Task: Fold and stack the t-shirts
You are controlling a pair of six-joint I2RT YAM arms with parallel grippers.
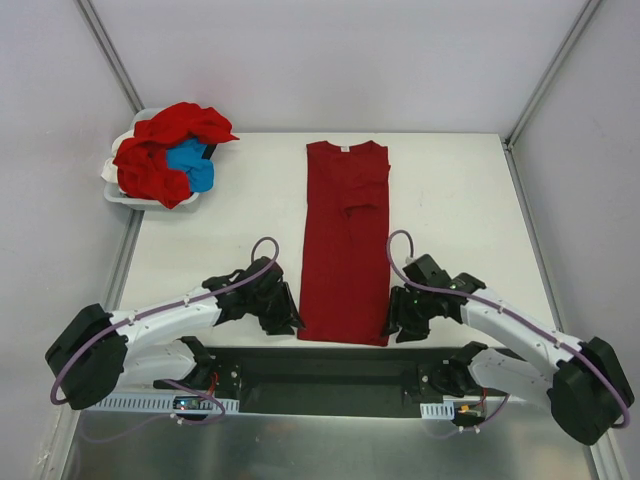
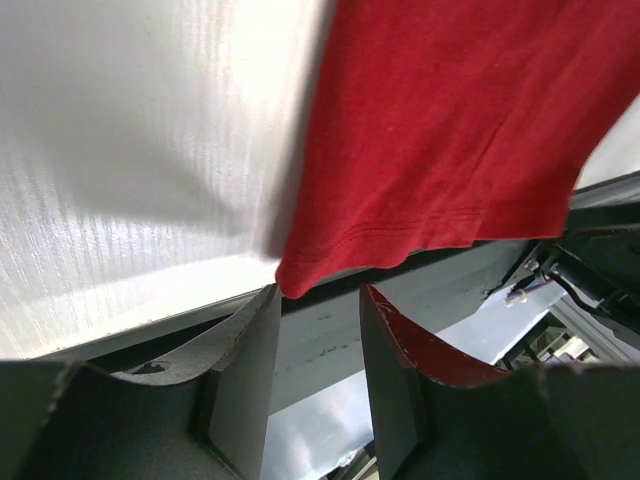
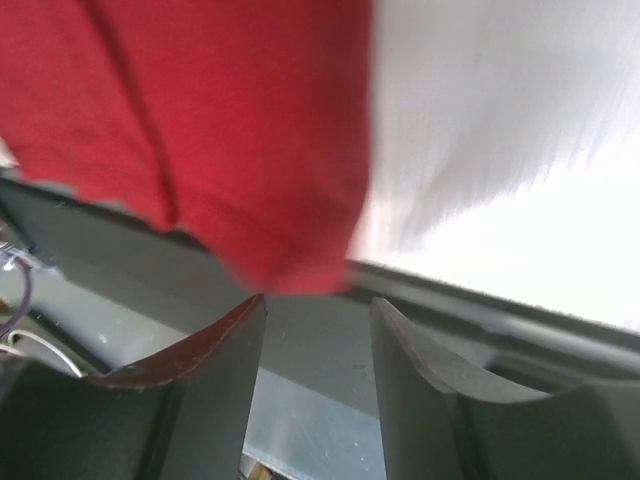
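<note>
A deep-red t-shirt (image 1: 345, 240) lies on the white table folded into a long strip, its collar at the far end and its hem hanging just over the near edge. My left gripper (image 1: 287, 322) is open beside the hem's left corner (image 2: 300, 270), which sits just above the jaw gap; nothing is between the jaws. My right gripper (image 1: 393, 326) is open beside the hem's right corner (image 3: 290, 260), likewise just above its gap. More red shirts (image 1: 160, 150) and a bright blue one (image 1: 190, 165) are piled at the far left.
The pile sits in a white bin (image 1: 125, 195) at the table's far left corner. The dark frame rail (image 1: 330, 365) runs along the near table edge under the hem. Grey enclosure walls stand on three sides.
</note>
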